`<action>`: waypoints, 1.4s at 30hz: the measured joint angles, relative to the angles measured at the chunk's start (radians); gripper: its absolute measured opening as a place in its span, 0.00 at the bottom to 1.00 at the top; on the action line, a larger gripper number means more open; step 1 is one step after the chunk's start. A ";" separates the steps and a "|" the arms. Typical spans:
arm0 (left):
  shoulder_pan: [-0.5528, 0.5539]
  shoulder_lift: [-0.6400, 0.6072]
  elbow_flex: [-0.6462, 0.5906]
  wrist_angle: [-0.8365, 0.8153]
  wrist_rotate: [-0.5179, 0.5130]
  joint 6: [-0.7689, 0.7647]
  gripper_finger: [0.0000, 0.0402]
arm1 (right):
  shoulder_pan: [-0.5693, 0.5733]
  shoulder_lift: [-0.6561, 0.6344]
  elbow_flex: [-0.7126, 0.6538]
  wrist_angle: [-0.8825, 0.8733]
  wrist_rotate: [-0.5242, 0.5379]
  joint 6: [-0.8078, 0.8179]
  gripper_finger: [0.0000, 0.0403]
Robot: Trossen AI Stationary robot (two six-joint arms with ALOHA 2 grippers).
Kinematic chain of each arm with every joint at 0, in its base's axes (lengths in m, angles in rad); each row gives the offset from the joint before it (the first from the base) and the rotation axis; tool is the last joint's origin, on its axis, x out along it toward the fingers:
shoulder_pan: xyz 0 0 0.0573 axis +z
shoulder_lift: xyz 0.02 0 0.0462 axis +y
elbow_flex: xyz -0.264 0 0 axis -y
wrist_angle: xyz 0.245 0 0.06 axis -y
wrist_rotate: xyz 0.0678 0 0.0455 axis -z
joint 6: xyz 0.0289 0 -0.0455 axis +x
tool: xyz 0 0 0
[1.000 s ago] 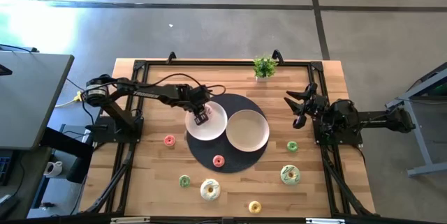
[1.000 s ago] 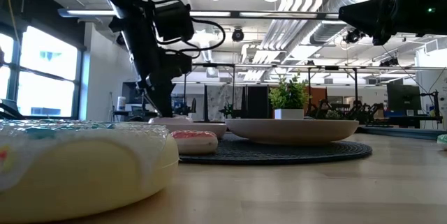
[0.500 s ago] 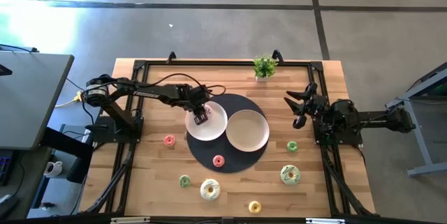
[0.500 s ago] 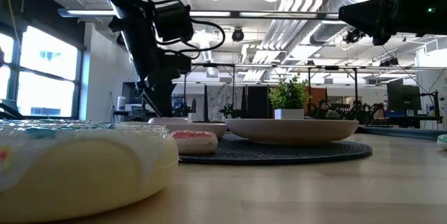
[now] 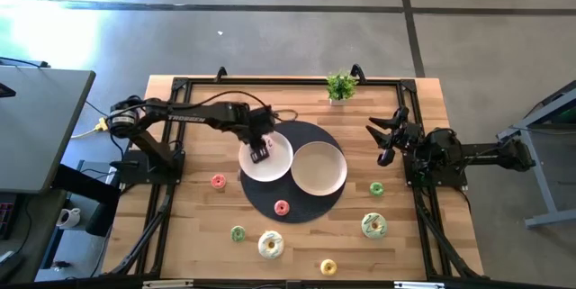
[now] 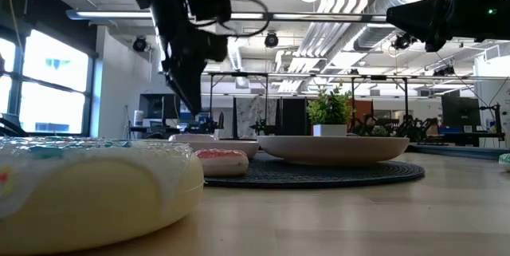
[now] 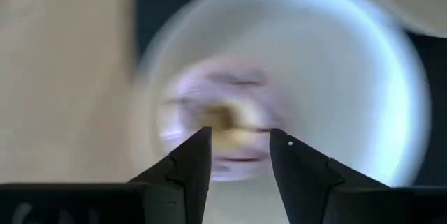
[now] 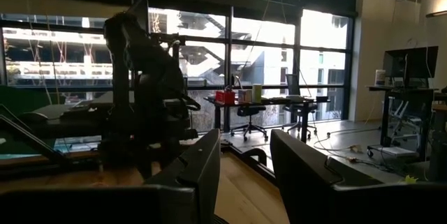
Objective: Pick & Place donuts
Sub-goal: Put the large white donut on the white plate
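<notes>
My left gripper (image 5: 259,151) hangs open above the left white plate (image 5: 277,165), at its left part. In the left wrist view its fingers (image 7: 241,137) stand apart over a pink donut (image 7: 209,88), which lies flat on that plate (image 7: 342,77), blurred. Other donuts lie on the table: pink (image 5: 218,181), red on the dark mat (image 5: 282,207), small green (image 5: 238,233), large cream (image 5: 271,245), yellow (image 5: 328,267), large green (image 5: 374,226), small green (image 5: 376,188). My right gripper (image 5: 379,141) waits open at the right, above the table.
A second white plate (image 5: 319,167) sits beside the first on a round dark mat (image 5: 301,206). A small potted plant (image 5: 340,86) stands at the far edge. A black frame (image 5: 171,136) runs along the table's sides. The low view has the large cream donut (image 6: 88,184) close in front.
My left gripper has risen from the left plate and now hangs well above it. The pink donut stays lying on the plate.
</notes>
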 joint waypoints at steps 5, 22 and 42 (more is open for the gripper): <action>-0.151 0.000 0.004 0.063 0.182 0.041 0.36 | 0.000 0.000 0.000 0.000 0.000 0.000 0.31; -0.579 0.014 0.005 0.331 -0.103 -0.112 0.36 | 0.000 0.008 0.000 0.013 -0.099 0.059 0.31; -0.738 0.171 0.002 0.422 -0.090 -0.420 0.36 | 0.236 0.774 0.501 -0.208 -0.074 0.078 0.31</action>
